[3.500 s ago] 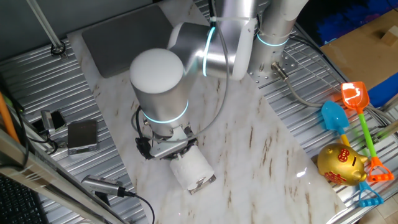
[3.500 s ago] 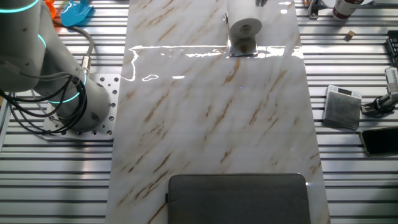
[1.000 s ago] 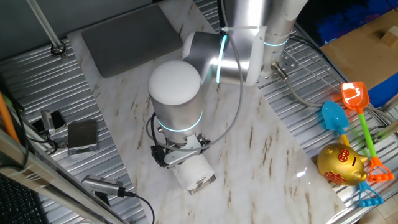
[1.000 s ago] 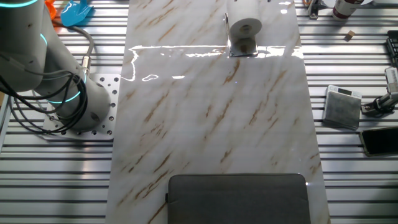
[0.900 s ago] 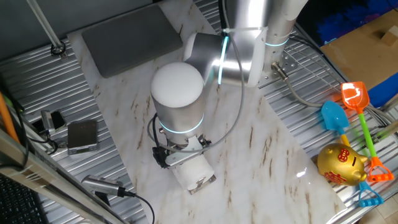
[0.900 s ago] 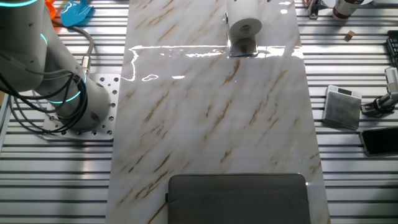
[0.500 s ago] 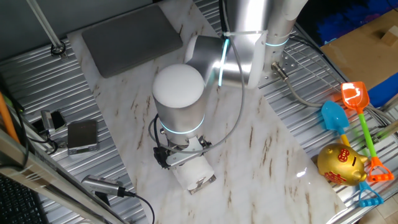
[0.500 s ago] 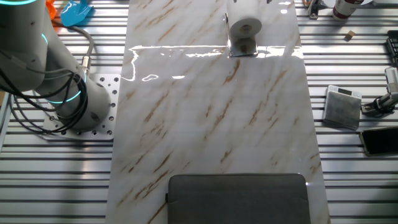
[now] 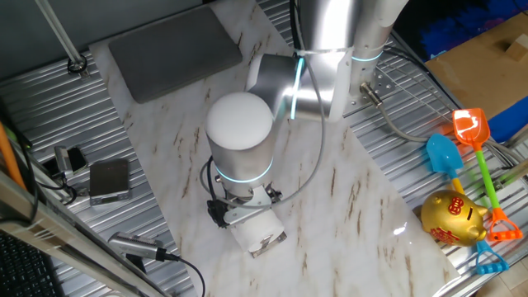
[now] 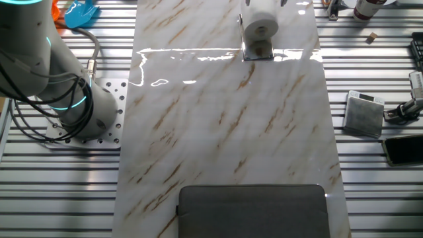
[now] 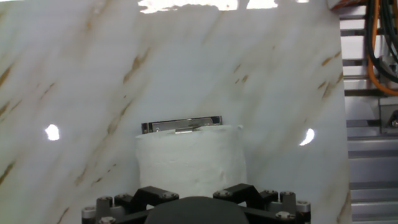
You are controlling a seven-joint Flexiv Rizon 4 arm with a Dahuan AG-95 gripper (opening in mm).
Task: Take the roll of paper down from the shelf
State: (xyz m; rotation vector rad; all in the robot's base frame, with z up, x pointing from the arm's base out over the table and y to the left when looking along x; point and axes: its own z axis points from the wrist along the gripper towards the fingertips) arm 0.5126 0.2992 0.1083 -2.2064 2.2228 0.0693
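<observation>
White roll of paper (image 11: 189,158) fills lower centre of hand view, w/ the tool (image 11: 193,202) directly over it; the tool's two black fingers show at 6 o'clock, spread apart, but cannot tell if tool grips roll or stands apart from it; silver-rimmed shelf (image 11: 181,125) peeks out just past roll's far edge, at 12 o'clock from it; marble tabletop (image 11: 81,81) w/ tan veins all around.

One fixed view: arm's big white joint (image 9: 239,124) hangs above roll (image 9: 252,229); wrist and black cabling cover roll's upper part; shelf end (image 9: 268,242) shows at roll's 5 o'clock, touching or just under it; grey pad (image 9: 169,49) at 11 o'clock on tabletop; small grey box (image 9: 110,180) w/ cable at 9 o'clock on slatted metal; gold piggy bank (image 9: 452,216) and toy shovels (image 9: 462,136) at 3 o'clock, well apart.

Other fixed view: roll (image 10: 260,22) at top edge, end hole facing camera; shelf (image 10: 258,50) just below it in frame.
</observation>
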